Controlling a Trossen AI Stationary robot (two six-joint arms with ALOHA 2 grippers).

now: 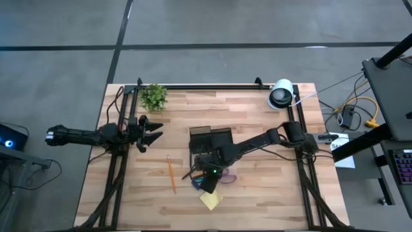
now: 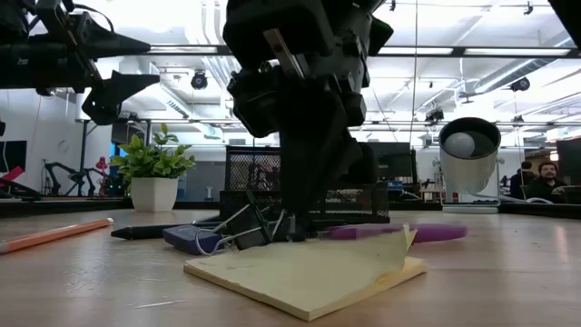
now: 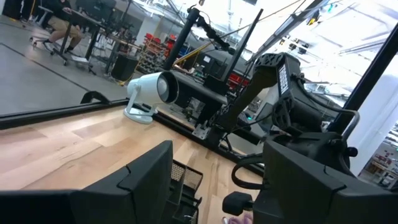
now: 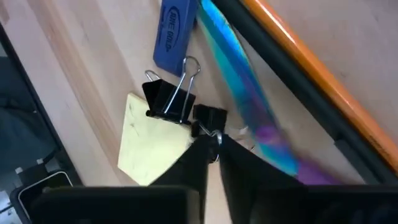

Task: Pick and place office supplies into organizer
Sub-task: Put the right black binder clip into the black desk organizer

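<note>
My right gripper [image 4: 212,152] reaches down from the table's right side to a heap of supplies near the middle and is shut on a small black binder clip [image 4: 208,117]. Around it lie a second binder clip [image 4: 169,99], a blue eraser [image 4: 171,34], purple-handled scissors [image 4: 239,74], the yellow sticky-note pad [image 1: 210,200], a dark pen [image 2: 145,232] and an orange pencil [image 1: 171,174]. The black organizer [image 1: 209,137] stands just beyond the heap. My left gripper [image 1: 151,132] hovers open over the table's left part. My right gripper pinches the small binder clip by its silver wire handle [image 4: 213,135] between its fingertips, coming from above and pointing down. The clip sits low, at the edge of the sticky-note pad [image 4: 149,140]. Whether it is lifted clear cannot be seen.
A small green plant [image 1: 154,96] stands at the far left corner. A round white-and-black device [image 1: 281,94] stands at the far right. Bare wood lies along the near edge and the left side. People sit in the room beyond the table.
</note>
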